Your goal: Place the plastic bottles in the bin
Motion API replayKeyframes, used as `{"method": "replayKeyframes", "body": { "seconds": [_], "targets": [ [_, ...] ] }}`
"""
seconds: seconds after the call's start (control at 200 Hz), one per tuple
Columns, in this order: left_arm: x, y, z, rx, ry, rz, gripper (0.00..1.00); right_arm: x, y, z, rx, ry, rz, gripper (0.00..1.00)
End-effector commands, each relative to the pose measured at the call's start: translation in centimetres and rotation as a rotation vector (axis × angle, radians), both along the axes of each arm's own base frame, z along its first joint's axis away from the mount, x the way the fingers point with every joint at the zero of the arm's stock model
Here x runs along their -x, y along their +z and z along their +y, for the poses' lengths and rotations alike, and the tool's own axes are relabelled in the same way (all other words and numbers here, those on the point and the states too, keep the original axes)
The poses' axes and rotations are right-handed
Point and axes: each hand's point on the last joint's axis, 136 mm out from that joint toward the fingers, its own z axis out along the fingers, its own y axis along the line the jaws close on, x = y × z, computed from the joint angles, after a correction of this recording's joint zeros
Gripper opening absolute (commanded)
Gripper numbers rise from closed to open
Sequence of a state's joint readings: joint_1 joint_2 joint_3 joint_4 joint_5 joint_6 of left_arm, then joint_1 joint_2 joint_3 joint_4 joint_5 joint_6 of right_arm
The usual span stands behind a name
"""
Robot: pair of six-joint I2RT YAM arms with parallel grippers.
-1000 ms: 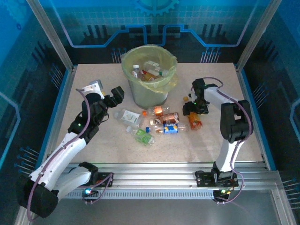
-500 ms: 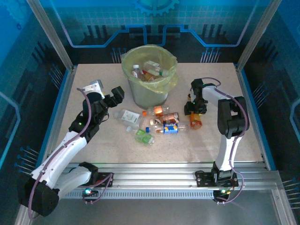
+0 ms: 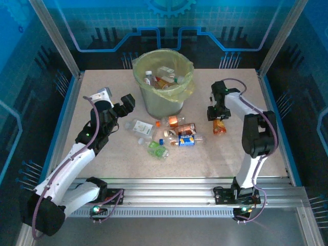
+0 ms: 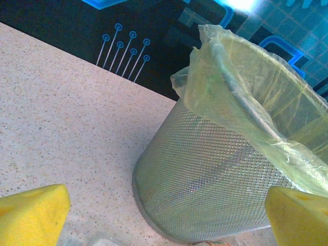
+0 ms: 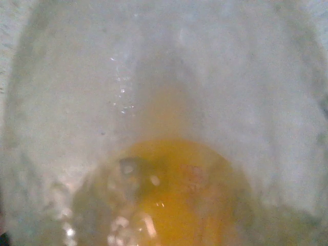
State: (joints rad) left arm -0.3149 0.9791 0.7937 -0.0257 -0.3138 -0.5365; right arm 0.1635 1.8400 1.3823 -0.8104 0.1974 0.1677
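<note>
The bin (image 3: 163,97) stands at the back centre, a grey mesh bucket lined with a yellow-green bag, with a few plastic bottles (image 3: 165,77) inside. Several more bottles lie in front of it: a clear one (image 3: 139,126), an orange-labelled one (image 3: 176,121), a blue-labelled one (image 3: 185,140) and a green one (image 3: 158,149). My right gripper (image 3: 216,116) is shut on an orange-labelled bottle (image 3: 219,127) right of the pile; the right wrist view shows this bottle (image 5: 174,195) blurred and pressed close. Left of the bin, my left gripper (image 3: 126,105) stands open and empty, the bin's mesh wall (image 4: 215,174) between its yellow fingertips (image 4: 31,220).
Metal frame posts and blue panels enclose the speckled table (image 3: 102,154). Bare tabletop stretches along the front and at both sides of the bottle pile. The bag's rim (image 4: 241,87) hangs loosely over the bin's edge.
My right gripper has shut on the orange-labelled bottle and drawn it a little right and back from the pile. The left arm has hardly moved.
</note>
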Motion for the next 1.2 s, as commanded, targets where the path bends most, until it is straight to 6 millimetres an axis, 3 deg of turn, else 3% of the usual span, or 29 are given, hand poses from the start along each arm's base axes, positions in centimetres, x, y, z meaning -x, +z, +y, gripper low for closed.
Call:
{"method": "replayKeyframes", "body": {
  "seconds": [0.0,0.255,0.485,0.67,0.895,1.195],
  "targets": [
    [0.0,-0.5,0.9,0.014,0.045,0.017,0.99,-0.3,5.0,0.3,0.025,-0.004,-0.114,0.43],
    [0.1,-1.2,1.2,0.029,0.064,0.031,0.99,-1.3,15.4,2.7,-0.020,0.042,-0.376,0.41],
    [0.1,-1.9,1.2,0.044,0.065,0.040,0.99,-2.1,24.7,6.9,-0.114,0.143,-0.623,0.41],
    [0.1,-1.8,0.9,0.053,0.049,0.038,0.99,-2.9,30.4,10.4,-0.169,0.237,-0.775,0.41],
    [0.1,-1.9,0.7,0.066,0.041,0.037,0.99,-4.4,35.3,14.0,-0.205,0.316,-0.895,0.41],
    [0.1,-1.9,0.4,0.081,0.026,0.041,0.99,-7.2,36.9,18.5,-0.251,0.371,-0.950,0.41]
  ]
}}
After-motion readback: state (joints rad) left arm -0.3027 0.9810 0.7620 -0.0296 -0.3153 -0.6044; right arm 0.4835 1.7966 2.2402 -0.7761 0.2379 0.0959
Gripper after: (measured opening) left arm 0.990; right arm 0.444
